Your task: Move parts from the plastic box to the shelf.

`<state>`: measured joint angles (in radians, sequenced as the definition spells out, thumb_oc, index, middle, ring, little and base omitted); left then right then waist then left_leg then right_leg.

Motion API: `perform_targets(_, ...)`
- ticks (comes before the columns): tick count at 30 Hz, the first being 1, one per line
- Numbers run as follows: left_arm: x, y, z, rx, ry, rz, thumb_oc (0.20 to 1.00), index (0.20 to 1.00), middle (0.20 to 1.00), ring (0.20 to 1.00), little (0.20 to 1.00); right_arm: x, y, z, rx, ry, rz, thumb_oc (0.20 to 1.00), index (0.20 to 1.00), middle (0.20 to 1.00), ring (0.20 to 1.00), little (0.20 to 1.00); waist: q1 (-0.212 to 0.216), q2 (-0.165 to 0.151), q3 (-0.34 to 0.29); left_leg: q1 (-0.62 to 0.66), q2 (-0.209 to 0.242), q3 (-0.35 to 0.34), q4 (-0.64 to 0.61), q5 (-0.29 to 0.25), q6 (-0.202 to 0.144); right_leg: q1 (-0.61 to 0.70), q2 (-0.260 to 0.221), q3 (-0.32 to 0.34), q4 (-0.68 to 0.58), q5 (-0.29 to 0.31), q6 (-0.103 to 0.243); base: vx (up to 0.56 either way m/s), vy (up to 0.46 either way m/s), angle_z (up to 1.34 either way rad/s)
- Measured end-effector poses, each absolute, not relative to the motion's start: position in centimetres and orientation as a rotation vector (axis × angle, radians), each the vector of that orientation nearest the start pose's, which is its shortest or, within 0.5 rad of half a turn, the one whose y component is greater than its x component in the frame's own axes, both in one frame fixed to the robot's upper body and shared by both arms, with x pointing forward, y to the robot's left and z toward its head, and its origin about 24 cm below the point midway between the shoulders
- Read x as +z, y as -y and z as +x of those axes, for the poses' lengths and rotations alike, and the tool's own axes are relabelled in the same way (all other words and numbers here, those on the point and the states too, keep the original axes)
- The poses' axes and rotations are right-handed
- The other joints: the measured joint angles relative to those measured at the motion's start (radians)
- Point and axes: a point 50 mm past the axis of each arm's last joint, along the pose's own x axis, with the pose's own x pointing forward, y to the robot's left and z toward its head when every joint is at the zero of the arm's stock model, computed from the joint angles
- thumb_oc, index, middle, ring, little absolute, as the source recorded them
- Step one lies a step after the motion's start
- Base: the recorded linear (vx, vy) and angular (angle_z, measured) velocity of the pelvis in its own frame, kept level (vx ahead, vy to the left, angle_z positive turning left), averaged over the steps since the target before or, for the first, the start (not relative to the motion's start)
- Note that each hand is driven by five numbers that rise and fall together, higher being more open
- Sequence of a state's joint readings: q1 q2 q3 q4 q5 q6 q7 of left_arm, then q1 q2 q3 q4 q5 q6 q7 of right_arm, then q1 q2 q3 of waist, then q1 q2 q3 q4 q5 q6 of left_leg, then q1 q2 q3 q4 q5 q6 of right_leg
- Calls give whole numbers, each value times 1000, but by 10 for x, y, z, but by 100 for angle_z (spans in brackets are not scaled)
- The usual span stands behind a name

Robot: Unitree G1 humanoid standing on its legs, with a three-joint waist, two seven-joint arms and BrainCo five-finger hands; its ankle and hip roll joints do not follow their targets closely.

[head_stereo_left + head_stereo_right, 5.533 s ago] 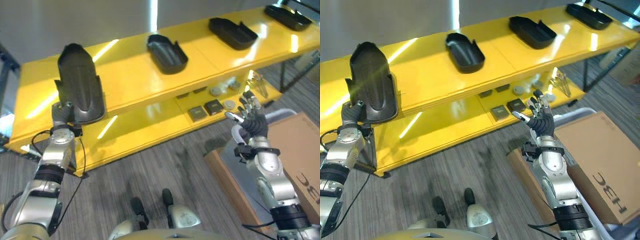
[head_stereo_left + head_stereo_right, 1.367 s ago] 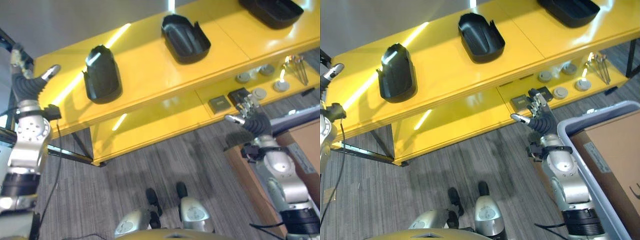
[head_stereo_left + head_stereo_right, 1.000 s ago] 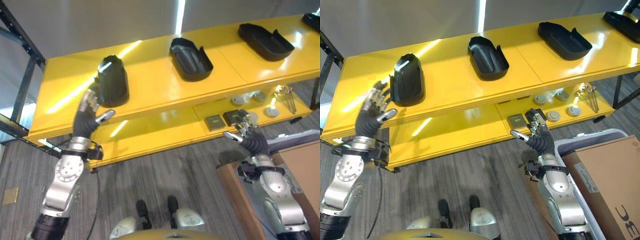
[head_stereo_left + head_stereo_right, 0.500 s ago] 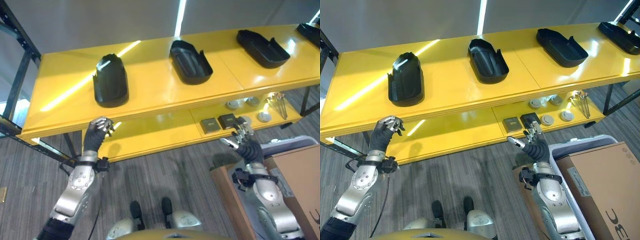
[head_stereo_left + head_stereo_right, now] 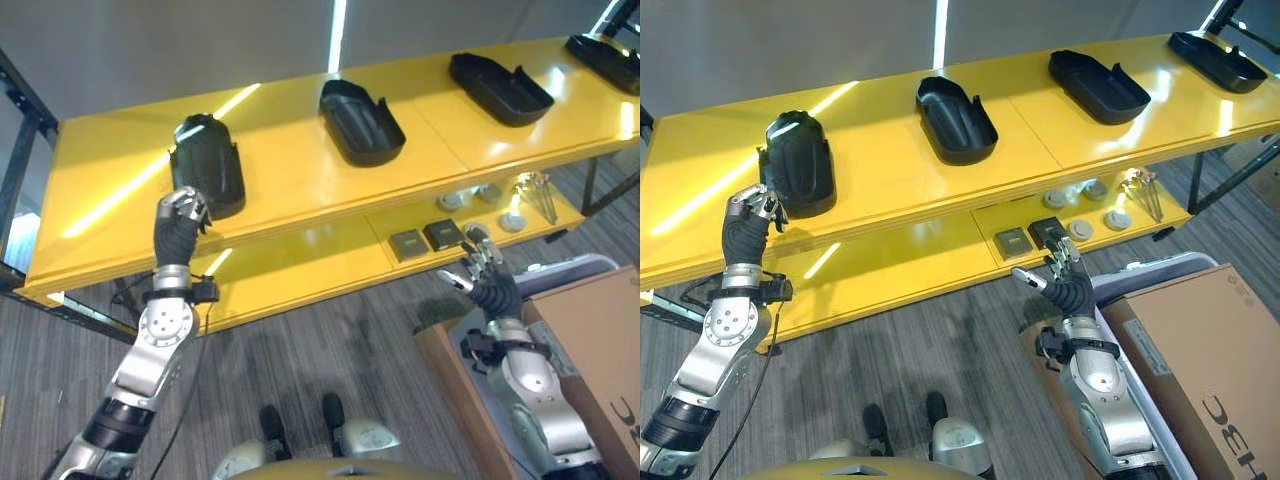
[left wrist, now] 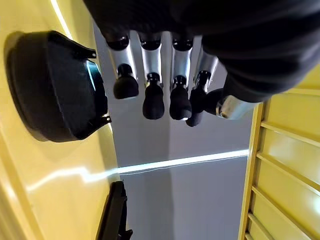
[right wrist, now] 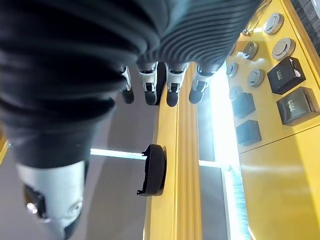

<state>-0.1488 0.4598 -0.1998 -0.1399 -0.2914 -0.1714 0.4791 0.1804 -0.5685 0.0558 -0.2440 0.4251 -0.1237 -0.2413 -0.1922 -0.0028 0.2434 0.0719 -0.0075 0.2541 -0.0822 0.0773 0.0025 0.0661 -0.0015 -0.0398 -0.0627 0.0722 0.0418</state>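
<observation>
From the head, the left hand hangs curled and empty just near of the black moulded part on the yellow shelf; the right hand is spread, empty, beside the plastic box. At the left wrist, the dark fingertips hang bunched, touching nothing. Lifting that fist blind could knock the part along the shelf.

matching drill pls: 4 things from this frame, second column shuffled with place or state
1. left hand
2. right hand
3. cardboard box
4. small dark square blocks

A. on the lower shelf level
B. fingers spread, empty, raised in front of the lower shelf
C. fingers curled, empty, beside the leftmost black part
D. on the floor at the robot's right

Pairs: 1-C, 2-B, 3-D, 4-A
</observation>
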Motion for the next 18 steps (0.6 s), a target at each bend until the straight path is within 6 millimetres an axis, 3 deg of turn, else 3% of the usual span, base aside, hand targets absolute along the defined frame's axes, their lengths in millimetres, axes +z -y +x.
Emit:
perform_targets(6, 116, -188, 280, 291, 342, 33, 200, 200, 200, 200, 200, 87, 228, 223, -76, 136, -103, 1000, 1000, 1000, 1000, 1000, -23, 13, 42, -4, 1, 22, 4, -1, -1, -13, 1, 24, 0, 9, -1, -4, 1, -12)
perform_targets(18, 95, -197, 298, 382, 240, 78, 200, 200, 200, 200, 200, 85, 229, 231, -48, 134, -134, 1000, 1000, 1000, 1000, 1000, -43, 9, 89, -4, 3, 47, 5, 1, 3, -22, 2, 38, 0, 14, -4, 1, 2, -5)
